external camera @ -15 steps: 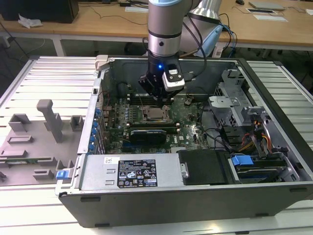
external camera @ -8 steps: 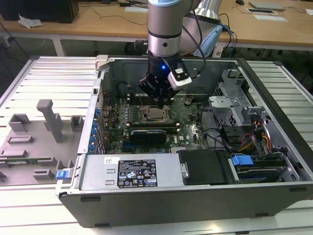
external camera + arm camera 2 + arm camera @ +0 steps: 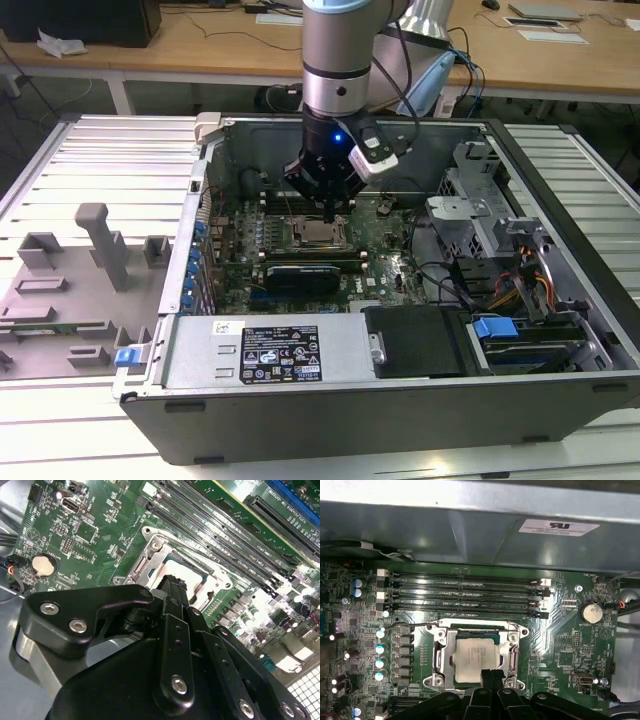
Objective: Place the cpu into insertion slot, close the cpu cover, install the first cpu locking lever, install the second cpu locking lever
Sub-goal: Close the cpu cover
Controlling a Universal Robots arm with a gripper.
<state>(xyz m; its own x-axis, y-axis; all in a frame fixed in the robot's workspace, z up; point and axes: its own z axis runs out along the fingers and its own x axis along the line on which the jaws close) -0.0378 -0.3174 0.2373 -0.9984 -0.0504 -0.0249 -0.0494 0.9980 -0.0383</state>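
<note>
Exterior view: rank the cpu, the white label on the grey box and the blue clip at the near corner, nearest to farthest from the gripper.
From the gripper:
1. cpu: directly beneath it.
2. white label: on the grey box, toward the near edge.
3. blue clip: at the near corner, on the exterior view's left.

A slatted metal table [image 3: 100, 140] bears an open computer case [image 3: 400, 420] and grey fixtures [image 3: 100, 245].
</note>
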